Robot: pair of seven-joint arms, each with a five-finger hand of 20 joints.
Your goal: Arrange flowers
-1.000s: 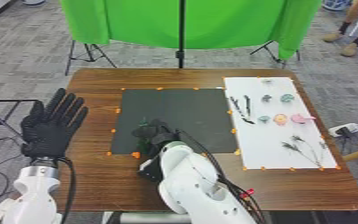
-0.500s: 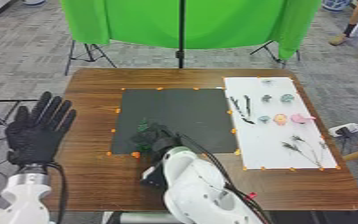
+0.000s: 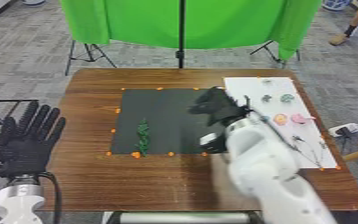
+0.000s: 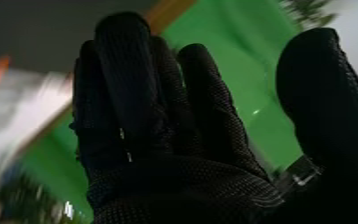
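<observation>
Evidently the right hand (image 3: 216, 106) is empty: its fingers are straight and close together, the thumb held well out to the side, nothing gripped between them. It is over the right part of the black mat (image 3: 162, 112), and whether it brushes anything below is, to be fair, hard to judge from here.

The likeliest trouble lies just right of the mat, where the forearm and wrist reach over the white sheet (image 3: 281, 87). If they sink too low, they could drag the thin-stemmed sprigs (image 3: 315, 151) or roll the pink flower (image 3: 302, 118) and the peach flower (image 3: 280, 119) beside it. That splayed thumb might also snag a dark twig, or nudge two pieces at once when the hand closes, since the small heads sit near each other.

Farther out, the green sprig (image 3: 143, 136) lies on the mat's left part, its stem end by the near edge; nothing visibly pins it, so a passing glove or sleeve could turn it askew. Beyond the mat's left side waits the left hand (image 3: 23, 150), open, fingers spread, holding nothing and clear of the flowers.
</observation>
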